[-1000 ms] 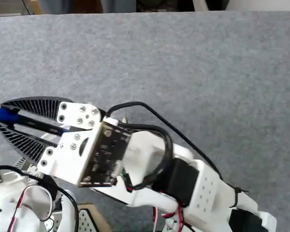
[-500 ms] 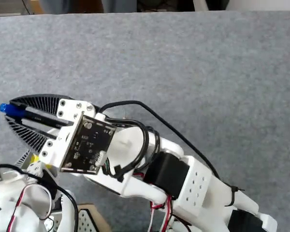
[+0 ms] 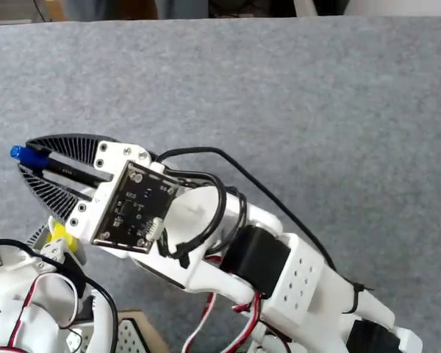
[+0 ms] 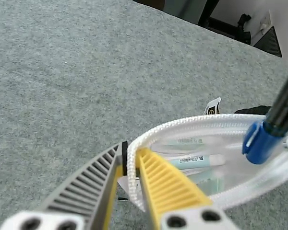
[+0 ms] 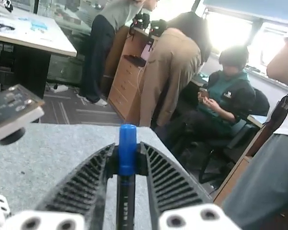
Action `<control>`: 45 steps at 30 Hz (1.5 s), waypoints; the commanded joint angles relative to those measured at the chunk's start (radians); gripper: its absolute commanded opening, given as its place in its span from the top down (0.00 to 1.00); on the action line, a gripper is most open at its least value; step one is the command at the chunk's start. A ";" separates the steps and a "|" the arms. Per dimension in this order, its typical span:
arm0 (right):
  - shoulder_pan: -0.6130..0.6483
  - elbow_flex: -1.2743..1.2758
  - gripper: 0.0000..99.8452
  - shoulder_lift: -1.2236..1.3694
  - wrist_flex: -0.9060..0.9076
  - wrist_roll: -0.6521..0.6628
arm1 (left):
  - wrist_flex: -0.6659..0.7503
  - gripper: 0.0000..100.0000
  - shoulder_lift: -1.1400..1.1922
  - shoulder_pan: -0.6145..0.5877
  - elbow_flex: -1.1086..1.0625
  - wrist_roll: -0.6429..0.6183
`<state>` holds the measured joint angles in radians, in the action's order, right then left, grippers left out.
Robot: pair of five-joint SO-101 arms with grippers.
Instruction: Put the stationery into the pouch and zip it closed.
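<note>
Right pincer [image 5: 127, 152]: clamped on the pen [image 5: 126, 143]. Your two black ribbed fingers [image 5: 81, 184] press the blue cap from either side. The pen lies straight along the pincer's own line, and its blue cap [image 3: 29, 156] pokes out just past the fingertips.

From the high view, this arm reaches across the near left part of the grey bench [image 3: 316, 95]. Its pincer points toward the left edge, and the pen is carried nearly level.

Left pincer [image 4: 129, 154]: gripping the rim of the pouch [image 4: 201, 127]. The grey finger sits on the outer side and the yellow finger on the side of the mouth. The white zip tape is pinched between them, right at the tips.

Pouch: clear, with a white zip edge, held up by the rim in your left pincer. Its mouth is open in a wide oval that curves away from your left pincer. Pale items [image 4: 192, 160] lie inside, one with a barcode label. What they are, you cannot tell from here.

Pen against pouch, in the left wrist view: the capped end hangs at the far side of the mouth, well apart from the left pincer's pinch point. The cap overlaps the zip rim there, and the barrel rises away at a slant. You cannot tell whether the cap touches the rim or has passed inside it.
</note>
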<state>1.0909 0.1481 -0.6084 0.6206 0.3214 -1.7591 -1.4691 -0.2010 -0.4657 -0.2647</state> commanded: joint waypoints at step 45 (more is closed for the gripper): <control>-0.809 -0.012 0.88 -0.147 0.724 0.008 | 0.002 0.97 0.037 -0.111 -0.008 0.011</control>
<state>0.3821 0.1481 -0.7940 1.2129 0.3230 -1.7591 -1.4615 -0.2823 -0.4641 -0.2677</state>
